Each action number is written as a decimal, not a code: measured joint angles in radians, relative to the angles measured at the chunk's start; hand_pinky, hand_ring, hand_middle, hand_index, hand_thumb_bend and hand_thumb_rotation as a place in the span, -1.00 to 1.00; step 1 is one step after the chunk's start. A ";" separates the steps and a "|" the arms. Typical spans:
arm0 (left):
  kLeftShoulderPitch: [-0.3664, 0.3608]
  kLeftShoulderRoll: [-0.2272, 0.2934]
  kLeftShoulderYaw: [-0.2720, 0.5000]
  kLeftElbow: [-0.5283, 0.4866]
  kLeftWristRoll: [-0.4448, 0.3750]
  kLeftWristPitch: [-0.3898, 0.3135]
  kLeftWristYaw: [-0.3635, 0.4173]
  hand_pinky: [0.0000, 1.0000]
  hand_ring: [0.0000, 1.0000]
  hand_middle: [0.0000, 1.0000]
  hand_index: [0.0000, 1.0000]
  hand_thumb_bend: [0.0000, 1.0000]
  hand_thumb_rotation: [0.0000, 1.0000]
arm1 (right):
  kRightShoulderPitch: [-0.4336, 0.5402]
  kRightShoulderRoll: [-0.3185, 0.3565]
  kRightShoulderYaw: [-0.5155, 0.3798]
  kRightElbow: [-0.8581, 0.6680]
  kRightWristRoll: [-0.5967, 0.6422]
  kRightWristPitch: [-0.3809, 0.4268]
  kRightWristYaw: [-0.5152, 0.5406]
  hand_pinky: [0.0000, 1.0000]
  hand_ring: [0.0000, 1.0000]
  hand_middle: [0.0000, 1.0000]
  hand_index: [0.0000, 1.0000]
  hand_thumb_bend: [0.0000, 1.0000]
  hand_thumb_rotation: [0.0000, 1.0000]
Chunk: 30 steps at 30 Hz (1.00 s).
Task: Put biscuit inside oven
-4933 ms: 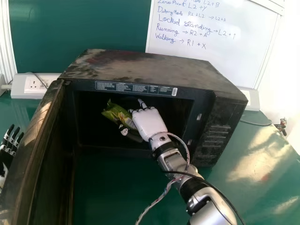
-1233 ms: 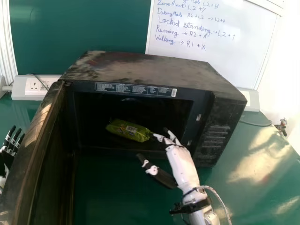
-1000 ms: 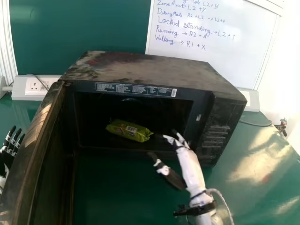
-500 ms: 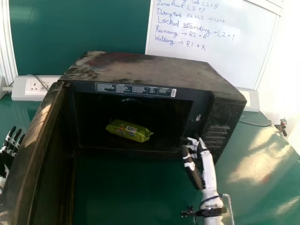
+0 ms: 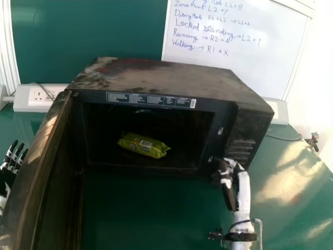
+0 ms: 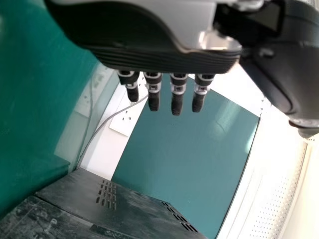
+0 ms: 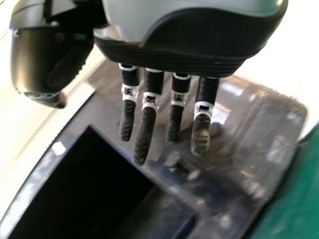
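The green biscuit packet (image 5: 144,145) lies on its side on the floor of the black oven (image 5: 161,83), whose door (image 5: 39,166) stands open at the left. My right hand (image 5: 234,182) is outside the oven, in front of its control panel and apart from the packet. In the right wrist view the right hand (image 7: 149,104) has relaxed, nearly straight fingers holding nothing, with the oven's front beyond. My left hand (image 5: 11,161) stays left of the door; the left wrist view gives the left hand (image 6: 164,89) with extended, empty fingers.
The oven stands on a green table (image 5: 281,192). Socket boxes (image 5: 39,97) are behind it at both sides, with a whiteboard (image 5: 234,47) at the back. A cable (image 5: 283,137) lies on the table at the right.
My right hand was inside the oven at the packet; it let go, came out and moved right toward the control panel. The packet now lies flat inside. The left hand has kept still.
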 measured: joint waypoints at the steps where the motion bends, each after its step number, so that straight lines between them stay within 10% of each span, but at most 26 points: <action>1: 0.000 0.000 0.000 0.000 0.000 0.000 0.000 0.34 0.44 0.56 0.75 -0.72 -1.00 | -0.007 0.000 -0.008 0.013 0.000 -0.002 -0.005 -0.54 -0.44 -0.25 0.28 0.33 0.11; 17: -0.002 0.003 0.000 0.008 0.000 0.000 0.000 0.34 0.43 0.56 0.77 -0.73 -1.00 | -0.097 -0.002 -0.088 0.177 0.171 -0.032 0.035 -0.44 -0.34 -0.18 0.33 0.30 0.95; 30: -0.001 0.012 0.006 0.007 -0.001 0.001 -0.002 0.26 0.43 0.57 0.78 -0.72 -1.00 | -0.179 0.026 -0.168 0.330 0.336 -0.053 0.114 -0.48 -0.38 -0.19 0.28 0.44 1.00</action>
